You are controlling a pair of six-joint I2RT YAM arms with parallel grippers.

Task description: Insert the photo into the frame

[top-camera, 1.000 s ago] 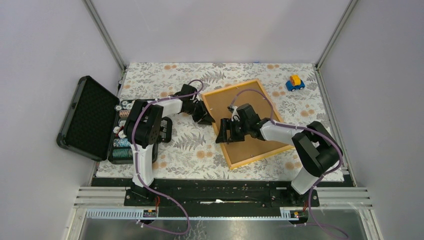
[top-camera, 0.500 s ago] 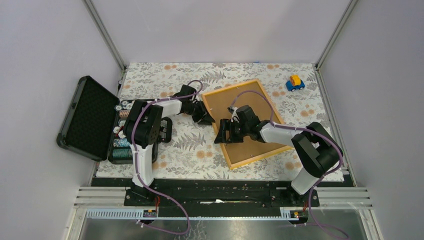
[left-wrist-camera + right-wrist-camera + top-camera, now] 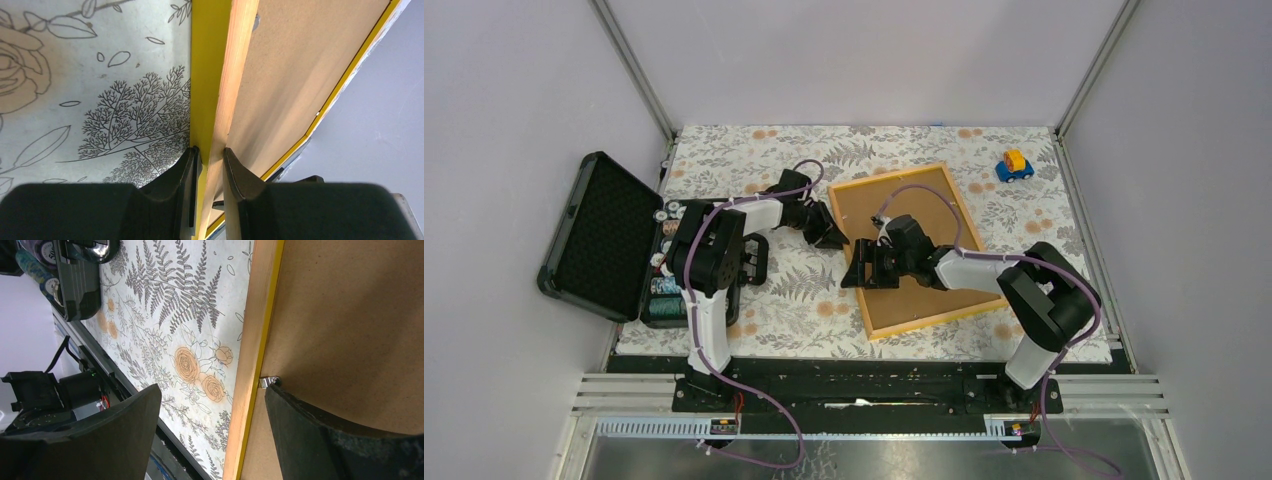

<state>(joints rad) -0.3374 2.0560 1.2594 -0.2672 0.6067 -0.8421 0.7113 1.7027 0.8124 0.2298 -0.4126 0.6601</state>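
Yellow frame (image 3: 205, 75) rim in left hand (image 3: 210, 153)

The frame (image 3: 886, 177) is coloured yellow-orange, and its back is filled by a plain brown board (image 3: 919, 205). The cloth (image 3: 804, 300) is printed with grey ferns and orange roses on white. At far right, a toy car (image 3: 1014, 165) is coloured blue and yellow. At left, a case (image 3: 599, 235) is lined in black.

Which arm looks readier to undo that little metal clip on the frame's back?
Probably right: the right gripper is open around the clip on the frame's rim; the left gripper is shut on the frame's edge.
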